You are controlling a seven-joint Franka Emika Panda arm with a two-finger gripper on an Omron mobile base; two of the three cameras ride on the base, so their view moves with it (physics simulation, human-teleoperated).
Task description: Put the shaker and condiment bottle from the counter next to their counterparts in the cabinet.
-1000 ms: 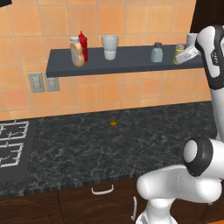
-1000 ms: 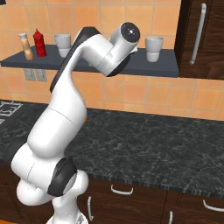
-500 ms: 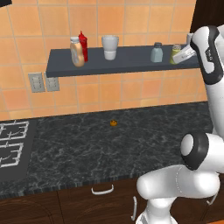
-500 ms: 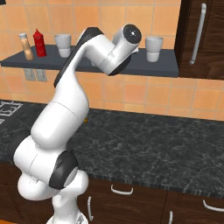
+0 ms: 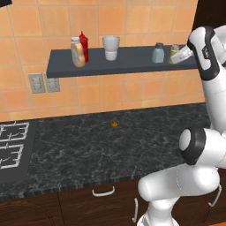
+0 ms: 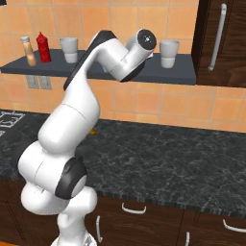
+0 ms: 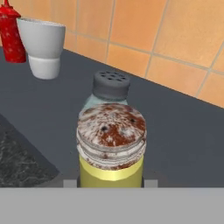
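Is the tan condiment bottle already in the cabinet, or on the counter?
In the cabinet: the condiment bottle stands upright there beside the red bottle.

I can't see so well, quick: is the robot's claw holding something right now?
Claw: closed on the yellow-green shaker, at the shelf beside the grey-blue shaker.

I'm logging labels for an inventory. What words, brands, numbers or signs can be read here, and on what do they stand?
None can be read.
Yellow-green shaker: plain body, a rusty speckled cap with holes, no print.
Pale grey-blue shaker: no label.
Red squeeze bottle, tan condiment bottle, white cup: no markings visible.
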